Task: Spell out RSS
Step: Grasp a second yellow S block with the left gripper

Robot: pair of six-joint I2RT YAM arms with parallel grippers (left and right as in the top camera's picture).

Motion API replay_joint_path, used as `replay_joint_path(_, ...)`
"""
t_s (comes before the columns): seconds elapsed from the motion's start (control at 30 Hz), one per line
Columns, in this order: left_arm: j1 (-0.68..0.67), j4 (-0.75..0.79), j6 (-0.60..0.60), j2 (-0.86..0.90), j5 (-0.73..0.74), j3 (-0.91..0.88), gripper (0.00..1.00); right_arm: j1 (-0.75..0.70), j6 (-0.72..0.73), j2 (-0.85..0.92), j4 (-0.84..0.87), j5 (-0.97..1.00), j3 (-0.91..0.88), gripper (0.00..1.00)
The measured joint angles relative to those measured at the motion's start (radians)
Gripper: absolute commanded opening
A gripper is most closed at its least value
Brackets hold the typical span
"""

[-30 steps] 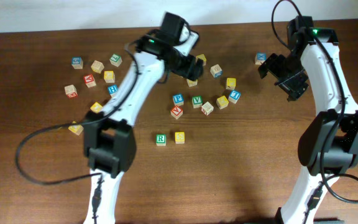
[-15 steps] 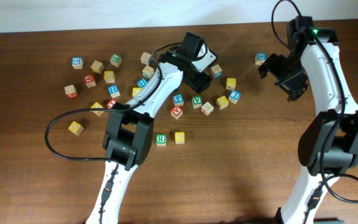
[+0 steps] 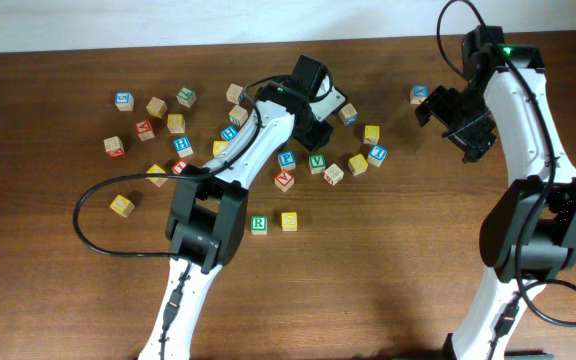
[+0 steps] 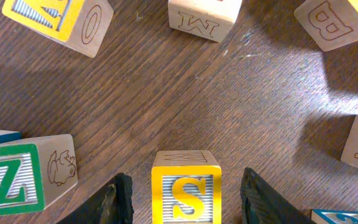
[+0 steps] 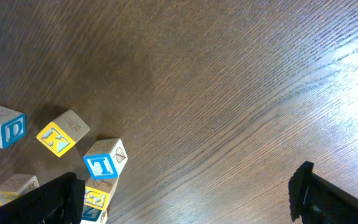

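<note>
Already the R cube (image 3: 259,224) and a yellow cube (image 3: 289,220) are sitting side by side. The left gripper (image 4: 187,190) is straddling the remaining S cube (image 4: 186,193), fingers apart, and the right gripper (image 5: 185,196) is hanging spread and empty.

The green-bordered R cube (image 3: 259,224) lies flat near the front middle, a yellow cube (image 3: 289,221) just right of it in line, while the second yellow cube (image 4: 186,196), farther back, sits flat showing a yellow S on a pale face.
</note>
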Motion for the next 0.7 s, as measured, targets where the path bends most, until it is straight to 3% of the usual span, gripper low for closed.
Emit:
replay_joint_path(0.07, 0.000, 0.000, 0.000, 0.000, 0.000, 0.000, 0.40, 0.000, 0.000, 0.000, 0.000, 0.000, 0.000, 0.98)
replay_joint_path(0.33, 0.000, 0.000, 0.000, 0.018, 0.000, 0.000, 0.42, 0.000, 0.001, 0.000, 0.000, 0.000, 0.000, 0.98)
replay_joint_path(0.4, 0.000, 0.006, 0.000, 0.035, -0.003, 0.000, 0.33, 0.000, 0.001, 0.000, 0.000, 0.000, 0.000, 0.98)
replay_joint_path(0.47, 0.000, 0.007, 0.003, 0.035, -0.003, 0.000, 0.31, 0.000, 0.000, 0.000, 0.000, 0.000, 0.000, 0.98)
replay_joint_path(0.5, 0.000, 0.007, 0.002, 0.035, -0.003, 0.000, 0.34, 0.000, 0.000, 0.000, 0.000, 0.000, 0.000, 0.98)
replay_joint_path(0.53, 0.000, 0.007, 0.003, 0.035, -0.003, 0.000, 0.44, 0.000, 0.000, 0.000, 0.000, 0.000, 0.000, 0.98)
replay_joint_path(0.57, 0.000, 0.006, 0.000, 0.035, -0.003, 0.000, 0.60, 0.000, 0.000, 0.000, 0.000, 0.000, 0.000, 0.98)
replay_joint_path(0.6, 0.000, 0.006, -0.002, 0.035, -0.003, 0.000, 0.62, 0.000, 0.000, 0.000, 0.000, 0.000, 0.000, 0.98)
replay_joint_path(0.63, 0.000, 0.006, -0.005, 0.035, -0.003, 0.000, 0.54, 0.000, 0.000, 0.000, 0.000, 0.000, 0.000, 0.98)
replay_joint_path(0.67, 0.000, 0.006, -0.005, 0.035, -0.003, 0.000, 0.39, 0.000, 0.000, 0.000, 0.000, 0.000, 0.000, 0.98)
replay_joint_path(0.7, 0.000, 0.006, -0.006, 0.035, -0.003, 0.001, 0.34, 0.000, 0.000, 0.000, 0.000, 0.000, 0.000, 0.98)
